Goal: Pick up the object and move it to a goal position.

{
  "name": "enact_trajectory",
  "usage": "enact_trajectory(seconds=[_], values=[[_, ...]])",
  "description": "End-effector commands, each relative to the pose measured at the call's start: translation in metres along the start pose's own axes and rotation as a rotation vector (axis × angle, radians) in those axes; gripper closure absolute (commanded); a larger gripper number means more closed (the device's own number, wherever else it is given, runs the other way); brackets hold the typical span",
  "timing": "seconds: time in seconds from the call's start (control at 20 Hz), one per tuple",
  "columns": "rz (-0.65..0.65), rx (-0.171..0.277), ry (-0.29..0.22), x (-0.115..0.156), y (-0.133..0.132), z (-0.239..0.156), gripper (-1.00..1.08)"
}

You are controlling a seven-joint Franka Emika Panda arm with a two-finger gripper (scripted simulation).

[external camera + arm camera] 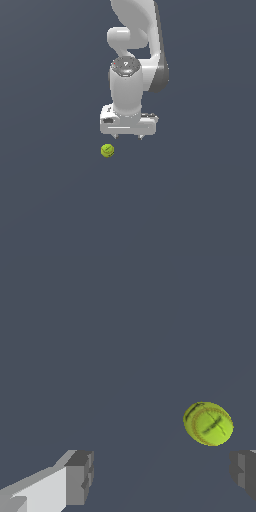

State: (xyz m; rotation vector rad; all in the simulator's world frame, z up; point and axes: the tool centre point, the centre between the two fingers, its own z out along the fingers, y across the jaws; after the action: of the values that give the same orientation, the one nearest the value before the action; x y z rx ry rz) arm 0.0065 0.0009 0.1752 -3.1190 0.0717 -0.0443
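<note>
The object is a small yellow-green ball (pixel 107 150) with darker green seam marks, lying on the dark grey floor. My white gripper (pixel 128 136) hangs above it, a little toward the exterior view's right, and does not touch it. The gripper is open and empty, with its two short fingertips (pixel 115 135) spread wide. In the wrist view the ball (pixel 208 423) lies close to one grey finger pad (pixel 243 472), off-centre from the gap, while the other pad (pixel 80 476) stands far from it.
The white arm (pixel 134 45) rises from the gripper to the top of the exterior view. The dark grey floor (pixel 50 200) spreads in all directions around the ball.
</note>
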Motion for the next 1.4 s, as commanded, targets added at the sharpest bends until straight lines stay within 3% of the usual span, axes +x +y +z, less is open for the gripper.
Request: enact_trajectory(seconds=[0.0, 0.45, 0.8, 1.35], values=[[0.0, 0.0, 0.0, 0.0, 0.0, 0.0, -0.92], [-0.023, -0.014, 0.035, 0.003, 0.012, -0.015, -0.92], [-0.014, -0.014, 0.033, 0.003, 0.012, -0.013, -0.92], [0.171, -0.011, 0.014, 0.0, 0.041, 0.018, -0.92]])
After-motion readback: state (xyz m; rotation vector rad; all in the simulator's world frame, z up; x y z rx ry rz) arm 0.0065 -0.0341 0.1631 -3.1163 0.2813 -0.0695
